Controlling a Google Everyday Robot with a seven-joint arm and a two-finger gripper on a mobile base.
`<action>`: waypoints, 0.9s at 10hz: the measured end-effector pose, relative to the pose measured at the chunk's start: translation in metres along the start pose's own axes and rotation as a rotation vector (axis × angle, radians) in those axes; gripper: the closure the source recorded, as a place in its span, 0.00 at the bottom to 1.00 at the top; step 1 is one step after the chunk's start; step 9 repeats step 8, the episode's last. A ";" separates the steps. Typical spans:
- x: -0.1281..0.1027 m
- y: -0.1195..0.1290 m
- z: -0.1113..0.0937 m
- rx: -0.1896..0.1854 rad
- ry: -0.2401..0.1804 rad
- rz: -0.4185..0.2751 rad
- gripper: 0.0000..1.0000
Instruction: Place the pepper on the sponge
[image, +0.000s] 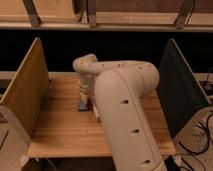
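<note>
Downward at the end of a bulky, curled arm (125, 95) — end effector (85, 96) right by the sponge (81, 105), grip indiscernible.

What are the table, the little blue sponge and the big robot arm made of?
The table looks like wood: warm yellow-brown with faint long streaks and a slight sheen. The sponge is dull blue-grey, probably soft foam, though that is hard to confirm. The arm seems to be smooth cream plastic or painted metal, with soft highlights. Its gripper hangs low over the table, right by the sponge.
</note>
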 end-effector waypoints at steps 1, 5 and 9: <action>0.000 0.000 0.000 0.000 0.000 0.000 0.24; -0.001 0.002 0.000 -0.006 0.000 0.001 0.20; 0.000 0.000 0.000 0.001 0.001 0.000 0.20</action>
